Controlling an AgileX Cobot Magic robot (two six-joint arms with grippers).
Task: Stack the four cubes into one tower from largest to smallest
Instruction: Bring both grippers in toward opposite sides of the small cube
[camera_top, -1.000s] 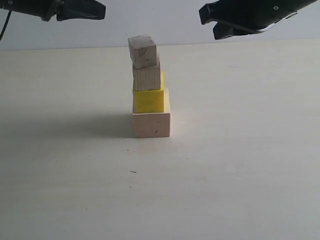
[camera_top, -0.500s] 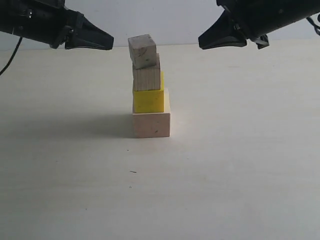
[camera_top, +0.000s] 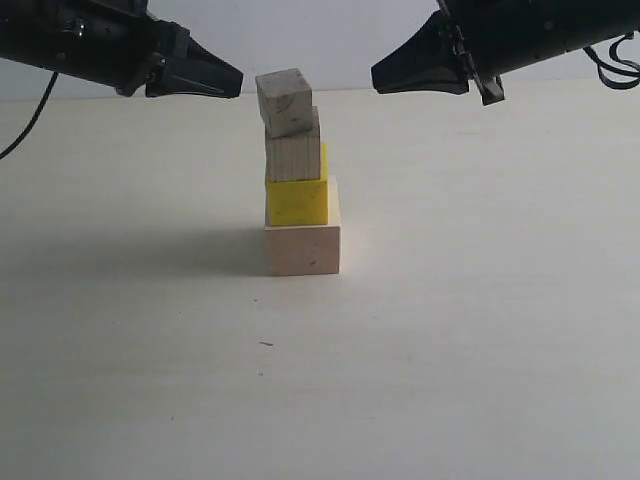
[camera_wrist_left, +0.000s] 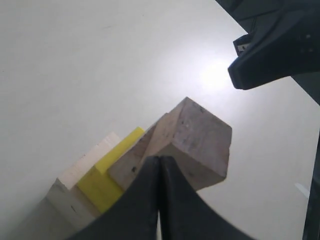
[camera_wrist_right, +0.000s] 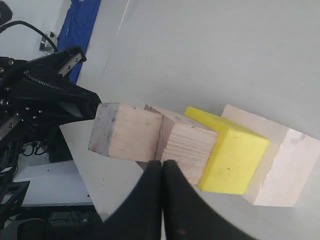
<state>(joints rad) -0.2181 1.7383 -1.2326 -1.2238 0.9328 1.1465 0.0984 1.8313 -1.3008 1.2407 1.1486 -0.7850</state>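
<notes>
Standing on the table (camera_top: 480, 330), the tower (camera_top: 297, 190) holds all four cubes: the large cube (camera_top: 303, 250) at the base, the yellow cube (camera_top: 297, 203) on it, the medium cube (camera_top: 293, 158) next, and the small cube (camera_top: 284, 101) on top, turned slightly askew. The left gripper (camera_top: 238, 82) hangs just left of the small cube at its height. The right gripper (camera_top: 376, 80) hangs to its right, farther off. Neither touches it. Each has its jaws pressed together, gripping nothing.
</notes>
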